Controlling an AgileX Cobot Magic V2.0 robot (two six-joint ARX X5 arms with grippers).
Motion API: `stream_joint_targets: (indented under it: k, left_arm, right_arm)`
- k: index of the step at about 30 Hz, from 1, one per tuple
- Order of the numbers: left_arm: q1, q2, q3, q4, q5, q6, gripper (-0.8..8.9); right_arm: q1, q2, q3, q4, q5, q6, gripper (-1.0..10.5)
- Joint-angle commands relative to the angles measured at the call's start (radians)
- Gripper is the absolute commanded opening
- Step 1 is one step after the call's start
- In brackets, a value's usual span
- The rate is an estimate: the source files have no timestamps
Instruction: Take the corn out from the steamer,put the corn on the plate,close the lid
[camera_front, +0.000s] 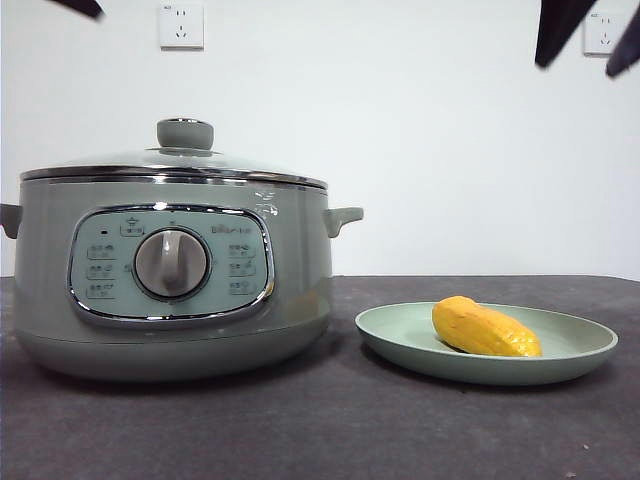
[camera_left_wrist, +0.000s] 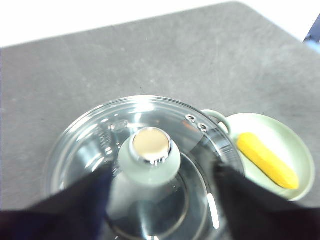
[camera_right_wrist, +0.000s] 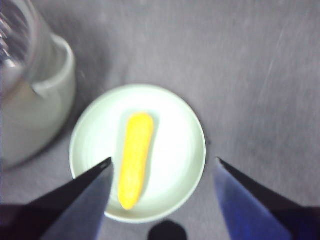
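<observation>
The corn (camera_front: 486, 329) lies on the plate (camera_front: 590, 352) and the lid (camera_front: 175, 163) sits on the steamer (camera_front: 300, 290) — task apparently complete. My left pincer (camera_left_wrist: 160, 200) hangs above the knob, jaws spread, touching nothing; my right pincer (camera_right_wrist: 160, 200) hangs wide open over the plate — empty.

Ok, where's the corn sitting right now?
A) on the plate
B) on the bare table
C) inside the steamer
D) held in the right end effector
A: the corn lies on the plate beside the steamer, whose lid is on; no end effector holds it.
</observation>
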Motion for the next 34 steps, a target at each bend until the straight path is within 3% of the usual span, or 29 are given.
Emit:
stream_joint_targets:
  k: [1, 2, 3, 7, 13, 18, 22, 34]
  left_arm:
    - [-0.003, -0.068, 0.003, -0.024, -0.009, -0.002, -0.08]
    - [-0.003, -0.096, 0.003, -0.032, -0.019, 0.005, -0.08]
    - [-0.004, -0.116, 0.003, -0.039, -0.033, 0.015, -0.08]
    - [-0.015, -0.188, -0.009, -0.083, -0.095, 0.047, -0.08]
    - [-0.042, -0.344, -0.155, -0.042, -0.174, 0.051, -0.08]
    - [-0.044, -0.462, -0.305, 0.012, -0.226, 0.048, -0.08]
    - [-0.045, -0.47, -0.317, -0.003, -0.212, -0.035, -0.04]
    - [-0.044, -0.407, -0.317, -0.015, -0.216, -0.037, -0.03]
  right_arm:
    - [0.002, -0.052, -0.01, 0.022, -0.002, -0.002, 0.7]
    - [0.002, -0.076, -0.011, 0.031, -0.002, -0.002, -0.1]
    - [0.004, -0.094, -0.013, 0.037, -0.002, -0.002, -0.2]
    - [0.017, -0.195, -0.063, 0.111, -0.002, -0.002, -0.2]
    - [0.049, -0.396, -0.281, 0.294, -0.002, -0.005, -0.2]
    - [0.056, -0.485, -0.382, 0.285, 0.001, -0.005, 0.0]
    - [0.054, -0.486, -0.382, 0.259, 0.008, -0.005, 0.0]
    - [0.054, -0.486, -0.382, 0.258, 0.005, -0.005, 0.0]
